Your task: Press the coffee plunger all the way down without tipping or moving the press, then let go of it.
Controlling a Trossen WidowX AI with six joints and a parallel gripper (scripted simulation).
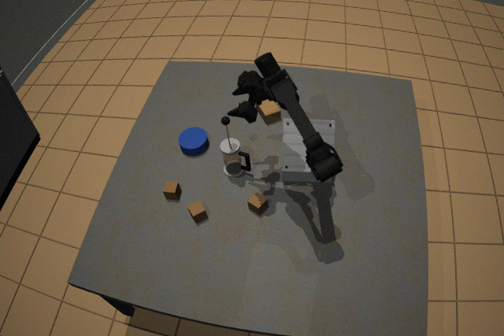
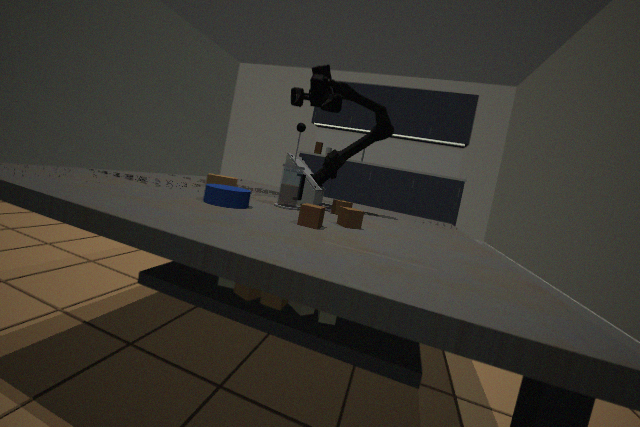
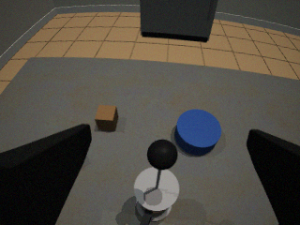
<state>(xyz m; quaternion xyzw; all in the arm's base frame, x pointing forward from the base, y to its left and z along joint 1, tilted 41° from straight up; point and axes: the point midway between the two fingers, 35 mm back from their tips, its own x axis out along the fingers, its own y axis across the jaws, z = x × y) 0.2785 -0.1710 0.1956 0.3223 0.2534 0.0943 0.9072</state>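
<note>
Wrist view is showing the spread, empty pincer (image 3: 164, 169) hovering above the raised plunger knob (image 3: 161, 154); pressing is not yet begun.

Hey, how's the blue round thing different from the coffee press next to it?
The blue disc is a low, flat, solid-colored cylinder; the coffee press is taller and see-through. The press has a side handle and a thin rod ending in a black knob, standing raised; the disc has no attachments. Both are round and stand on the gray table, apart from each other.
</note>
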